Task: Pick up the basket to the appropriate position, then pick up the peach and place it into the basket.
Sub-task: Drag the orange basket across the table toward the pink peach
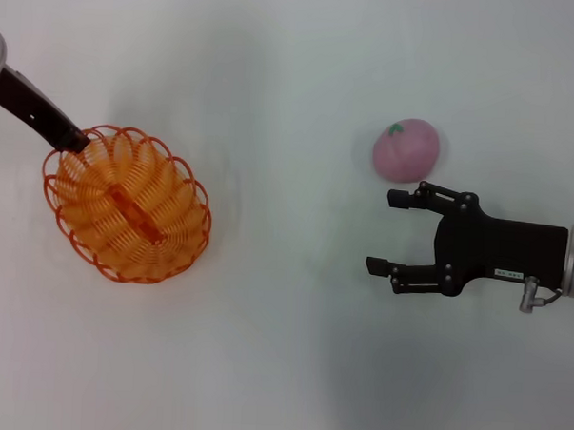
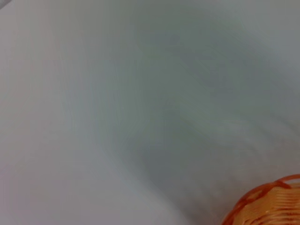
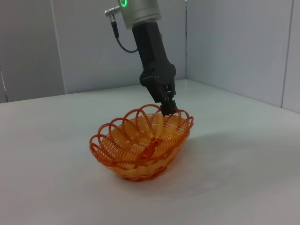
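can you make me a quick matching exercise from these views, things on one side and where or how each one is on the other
Things:
1. basket
2. peach
3. left gripper
4. right gripper

States:
A. open, holding nothing, beside the peach
B. shut on the scalloped rim
C. tilted, one end raised off the table
D. resting alone on the white table

Pairs: 1-C, 2-D, 3-B, 4-A

The basket (image 1: pixel 127 204) lies left, the peach (image 1: pixel 405 150) well apart, right.
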